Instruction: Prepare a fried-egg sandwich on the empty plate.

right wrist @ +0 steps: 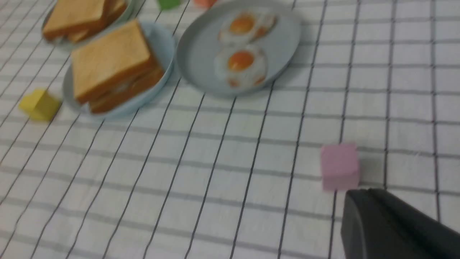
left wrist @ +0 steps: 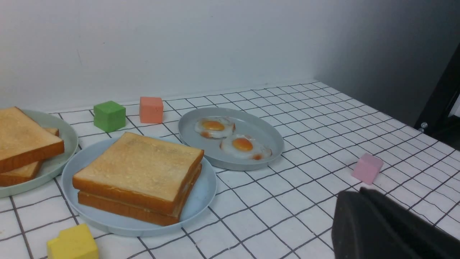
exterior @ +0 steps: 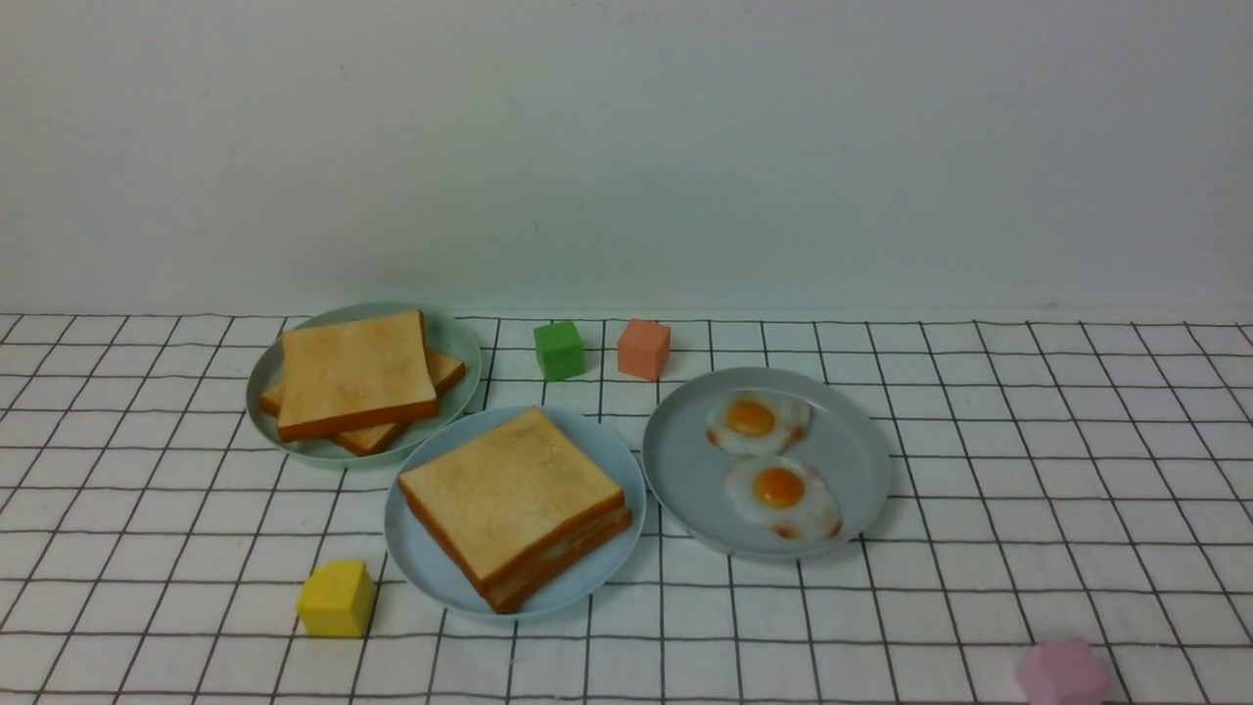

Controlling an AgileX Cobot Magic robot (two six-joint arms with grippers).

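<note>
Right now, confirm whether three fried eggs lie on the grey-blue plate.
No: only two fried eggs lie on the grey-blue plate, one behind the other.

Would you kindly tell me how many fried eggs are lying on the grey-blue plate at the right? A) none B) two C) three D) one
B: two fried eggs, one behind the other, lie on the grey-blue plate; the left wrist view shows the same pair.
</note>
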